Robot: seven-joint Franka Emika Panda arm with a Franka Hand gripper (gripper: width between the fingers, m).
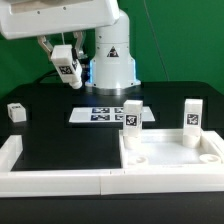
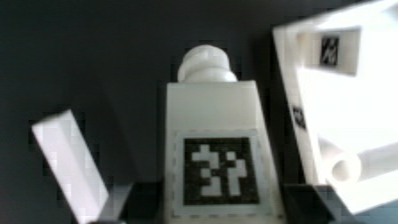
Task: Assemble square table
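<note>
While the gripper clamps it aloft, the leg hangs tilted, peg end pointing downward.

Two upright legs occupy the far corners of the tabletop; its near side lies open.

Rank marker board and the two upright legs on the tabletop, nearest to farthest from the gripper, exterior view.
From the gripper, shut on the held leg:
1. Marker board, mid-table.
2. Left-corner leg, at the tabletop's corner on the exterior view's left.
3. Right-corner leg, corner on the exterior view's right, farthest.
</note>
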